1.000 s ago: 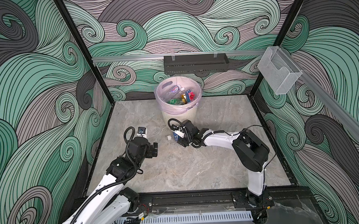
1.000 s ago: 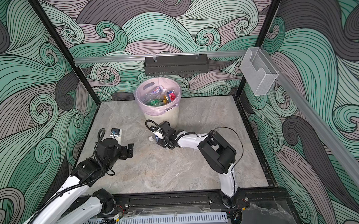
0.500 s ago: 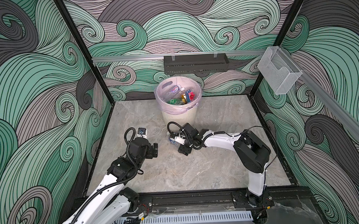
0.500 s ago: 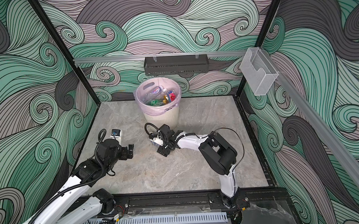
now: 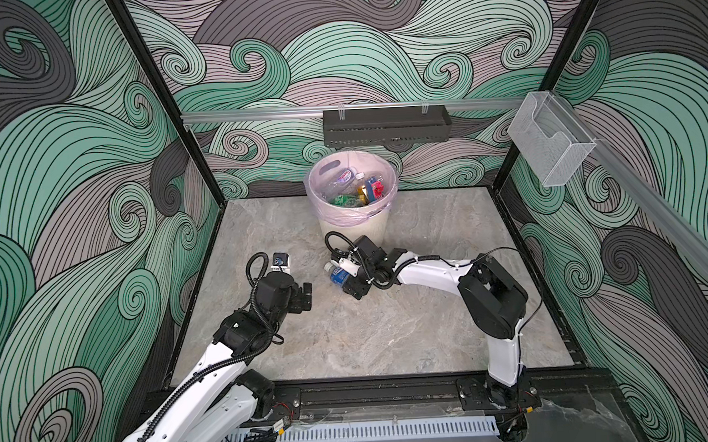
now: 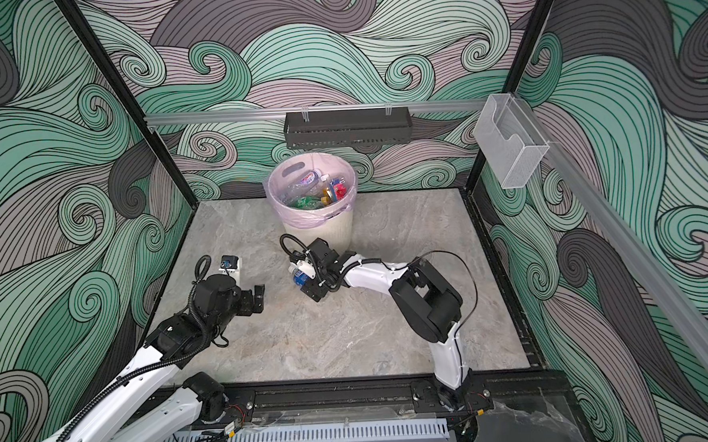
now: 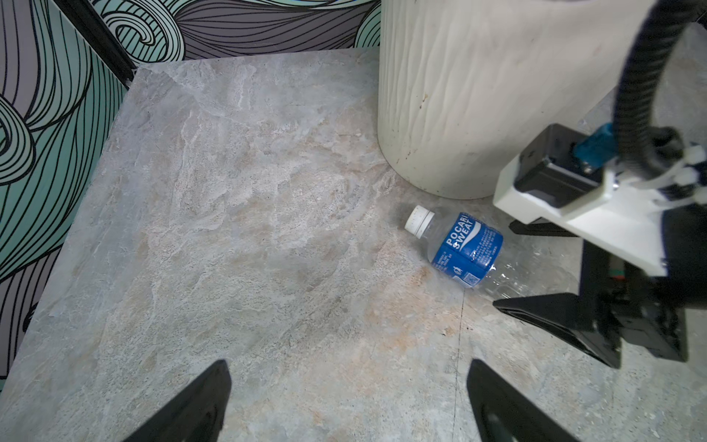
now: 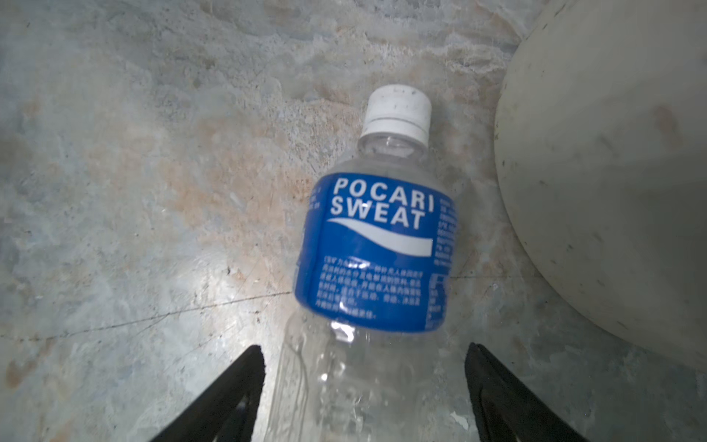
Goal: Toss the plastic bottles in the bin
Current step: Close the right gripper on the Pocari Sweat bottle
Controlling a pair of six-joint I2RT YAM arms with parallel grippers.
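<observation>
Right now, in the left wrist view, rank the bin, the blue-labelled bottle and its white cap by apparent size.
1. bin, partly cropped
2. blue-labelled bottle
3. white cap
They sit close together, so nearness hardly matters.

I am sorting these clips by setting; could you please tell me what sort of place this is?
Most likely a robot test cell, not a lived-in room: two white robot arms mounted on a rail, swirl-printed wall panels, and a marble-look tabletop with a lined bin.

We see a bottle (image 7: 461, 248) lying on the counter (image 7: 229, 229) by the bin (image 7: 478, 95), right hand (image 7: 505, 266) straddling its base.
</observation>
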